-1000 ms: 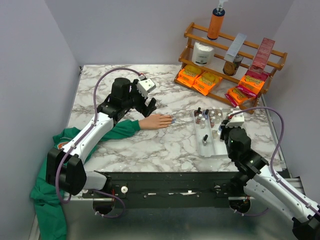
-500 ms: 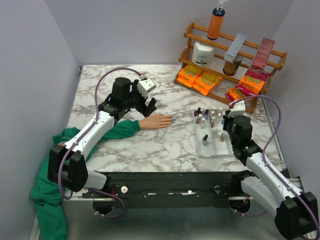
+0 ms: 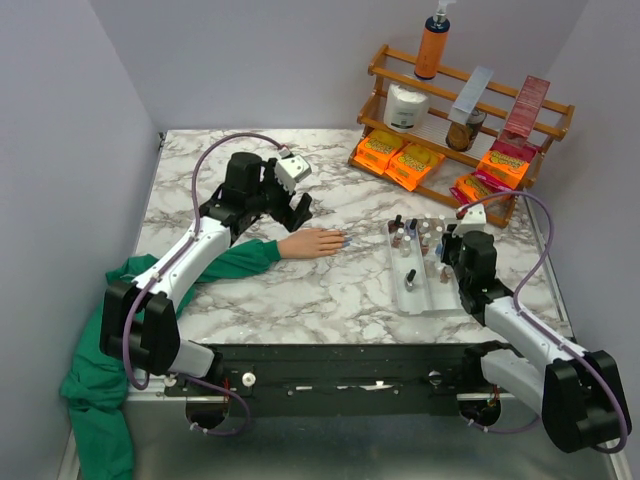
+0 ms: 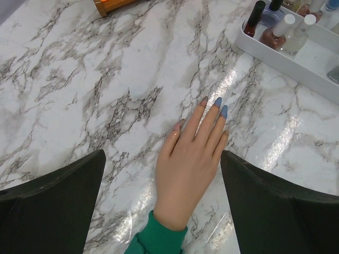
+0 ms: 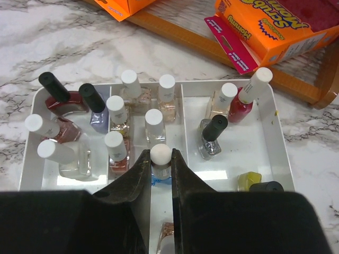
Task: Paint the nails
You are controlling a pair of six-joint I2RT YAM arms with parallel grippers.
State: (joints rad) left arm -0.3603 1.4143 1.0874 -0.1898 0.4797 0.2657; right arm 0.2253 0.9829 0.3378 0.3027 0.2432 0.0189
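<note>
Two claws: the left claw [image 4: 164, 209] hangs spread wide above the fake hand [image 4: 188, 169], the nails [image 4: 218, 101] just beyond its tips. The right claw [image 5: 160, 163] is clamped on a white-capped bottle [image 5: 161, 153] inside the tray [image 5: 282, 153].

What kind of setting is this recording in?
Probably a mock nail-salon station in a plain-walled test booth: a fake hand lies on a marbled table, with a tray of polish bottles and a wooden rack of supplies nearby.
</note>
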